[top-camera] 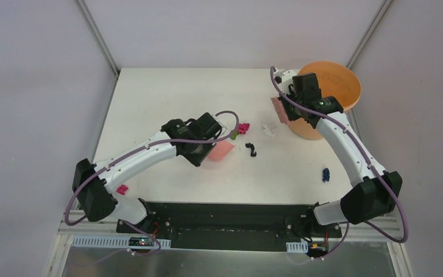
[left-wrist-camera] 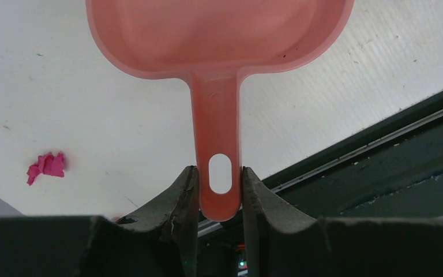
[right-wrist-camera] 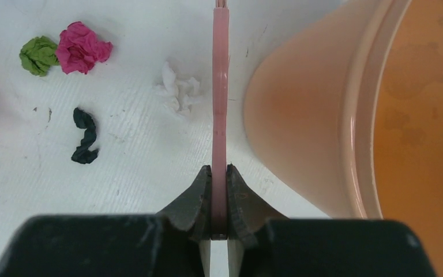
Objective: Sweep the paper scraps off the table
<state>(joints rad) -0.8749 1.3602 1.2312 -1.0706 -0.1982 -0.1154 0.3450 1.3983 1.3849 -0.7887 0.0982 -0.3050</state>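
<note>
White table (top-camera: 150,92): bucket (top-camera: 346,86) beside paper scraps (right-wrist-camera: 81,47); left gripper (left-wrist-camera: 220,183) clamps dustpan (left-wrist-camera: 219,34), right gripper (right-wrist-camera: 219,173) pinches brush (right-wrist-camera: 220,86), probably.

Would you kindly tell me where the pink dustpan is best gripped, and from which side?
Probably by the narrow handle of the dustpan, near its holed end, coming from above. The scoop is far wider than the jaws, while the handle's straight parallel edges fit between them, as the left gripper shows.

No readable text anywhere; faint embossed marks inside orange bucket (top-camera: 340,82) illegible
</note>
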